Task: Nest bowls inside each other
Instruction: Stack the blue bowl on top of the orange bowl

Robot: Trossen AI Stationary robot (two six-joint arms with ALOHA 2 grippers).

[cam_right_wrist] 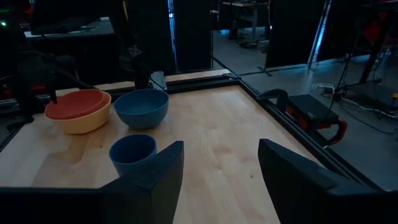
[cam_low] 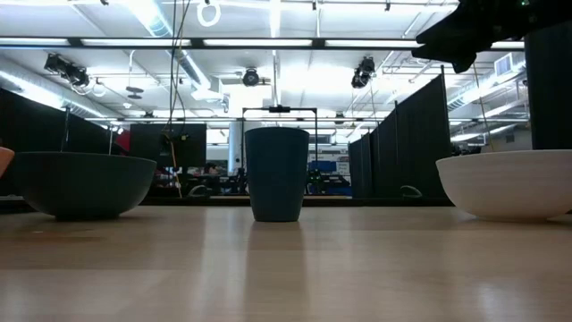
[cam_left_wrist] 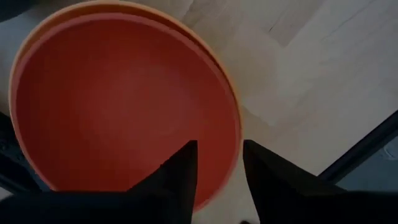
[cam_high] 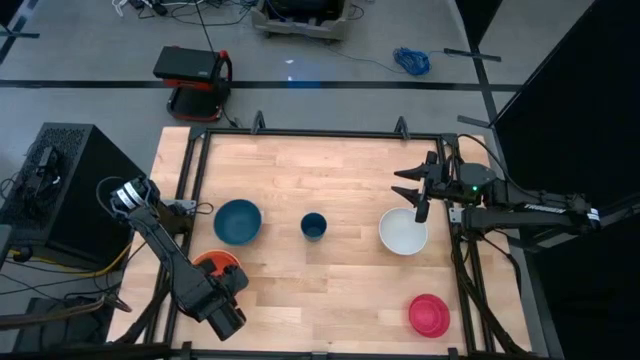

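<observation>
Left gripper [cam_left_wrist: 219, 171]: your fingers stand apart astride the red-orange bowl [cam_left_wrist: 118, 99] rim (nested in the orange bowl [cam_right_wrist: 78, 119]) at the tabletop's [cam_high: 330, 170] left edge; right gripper [cam_high: 420, 192] parted above the white bowl [cam_high: 402, 232].

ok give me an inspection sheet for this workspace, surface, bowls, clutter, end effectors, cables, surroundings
Surface: wooden table, black frame.
Bowls: red-orange bowl nested in orange bowl; teal bowl, blue cup, white bowl apart in a row; pink bowl upright.
Clutter: nothing seen.
End effectors: left end effector open over the red-orange rim; right end effector open above the white bowl.
Cables: blue coil on floor.
Surroundings: red-black case on floor.
</observation>
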